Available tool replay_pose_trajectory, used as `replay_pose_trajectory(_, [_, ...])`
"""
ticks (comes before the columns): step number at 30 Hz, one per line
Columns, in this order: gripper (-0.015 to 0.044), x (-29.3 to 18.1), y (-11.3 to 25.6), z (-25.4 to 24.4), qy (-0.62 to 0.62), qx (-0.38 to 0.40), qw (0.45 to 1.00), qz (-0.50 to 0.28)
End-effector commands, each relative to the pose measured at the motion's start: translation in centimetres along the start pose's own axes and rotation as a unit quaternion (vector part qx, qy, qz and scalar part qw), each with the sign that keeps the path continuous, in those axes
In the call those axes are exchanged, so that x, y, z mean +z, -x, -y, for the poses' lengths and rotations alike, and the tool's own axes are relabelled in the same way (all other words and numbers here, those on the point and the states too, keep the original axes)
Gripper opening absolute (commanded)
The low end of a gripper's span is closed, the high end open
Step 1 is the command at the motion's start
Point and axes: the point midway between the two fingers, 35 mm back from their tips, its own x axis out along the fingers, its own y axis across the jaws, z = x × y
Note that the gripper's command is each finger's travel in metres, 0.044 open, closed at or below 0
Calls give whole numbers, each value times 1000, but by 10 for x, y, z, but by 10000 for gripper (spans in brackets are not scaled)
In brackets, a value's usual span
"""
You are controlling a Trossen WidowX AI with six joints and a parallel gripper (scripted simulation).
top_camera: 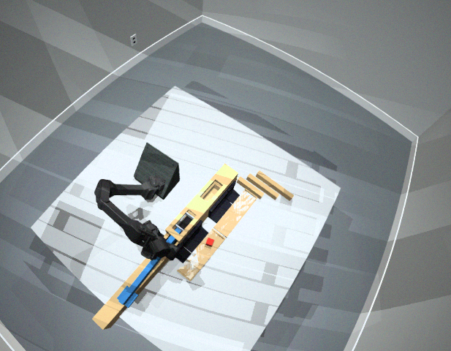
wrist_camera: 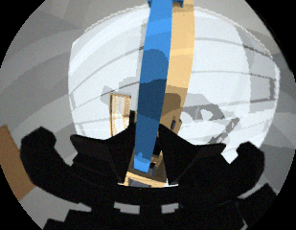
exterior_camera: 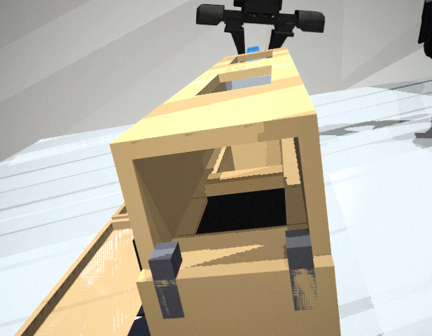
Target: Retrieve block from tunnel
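- Red block (top_camera: 210, 242) lies in the shallow wooden tray (top_camera: 234, 215) (exterior_camera: 78, 274), outside the tunnel and not held up.
- Covered wooden tunnel (top_camera: 199, 205) (exterior_camera: 230, 115) runs diagonally from near left to far right, left of the tray, with two openings in its roof.
- Claw (top_camera: 172, 251) (exterior_camera: 256, 50) (wrist_camera: 148, 126) is open around the long blue handle (top_camera: 142, 277) (exterior_camera: 253, 48) (wrist_camera: 154, 72), just outside the tunnel's near-left end.
- Handle reaches out along the wooden rail (top_camera: 108, 313) (wrist_camera: 182, 48) towards the near left.
- Three loose wooden rods (top_camera: 250, 187) lie roughly side by side on the white surface (top_camera: 278, 241) (exterior_camera: 371, 217) (wrist_camera: 215, 62), right of the tunnel's far end.
- Two dark gray pegs (exterior_camera: 165, 258) (exterior_camera: 299, 246) stand at the tunnel's open far end, one at each side.
- Dark angular block (top_camera: 151, 162) sits left of the tunnel.
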Motion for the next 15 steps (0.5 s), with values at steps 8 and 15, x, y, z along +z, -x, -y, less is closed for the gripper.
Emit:
replay_pose_trajectory(8, [0, 29, -5, 7, -30, -24, 998, 57])
replay_pose_trajectory(15, [157, 0, 0, 0, 0, 0, 1000, 1])
